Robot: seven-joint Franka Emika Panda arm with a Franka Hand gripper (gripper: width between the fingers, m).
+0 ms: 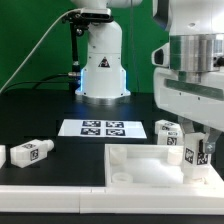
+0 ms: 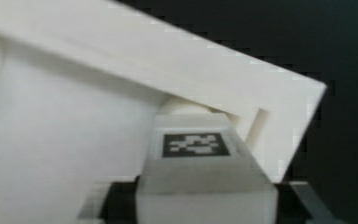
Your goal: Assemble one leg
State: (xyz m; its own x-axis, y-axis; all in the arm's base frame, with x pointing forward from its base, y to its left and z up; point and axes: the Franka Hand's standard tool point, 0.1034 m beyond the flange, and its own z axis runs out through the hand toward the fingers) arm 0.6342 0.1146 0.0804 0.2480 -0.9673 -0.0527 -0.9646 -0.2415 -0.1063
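Observation:
My gripper [image 1: 197, 160] is shut on a leg [image 1: 194, 150], a small white block with a tag on its face, held upright. It is over the near right corner of the large flat white square piece [image 1: 140, 165] in the exterior view. In the wrist view the leg [image 2: 197, 150] sits between the dark fingers [image 2: 144, 200] of my gripper [image 2: 202, 205], its far end at a recessed corner pocket [image 2: 202, 103] of the square piece [image 2: 69, 110]. I cannot tell whether the leg touches the pocket.
Another leg [image 1: 168, 132] lies just behind the square piece, beside my gripper. A leg [image 1: 31, 152] lies at the exterior view's left, with one more [image 1: 2, 155] at the left edge. The marker board [image 1: 103, 128] lies mid-table before the robot base [image 1: 103, 60].

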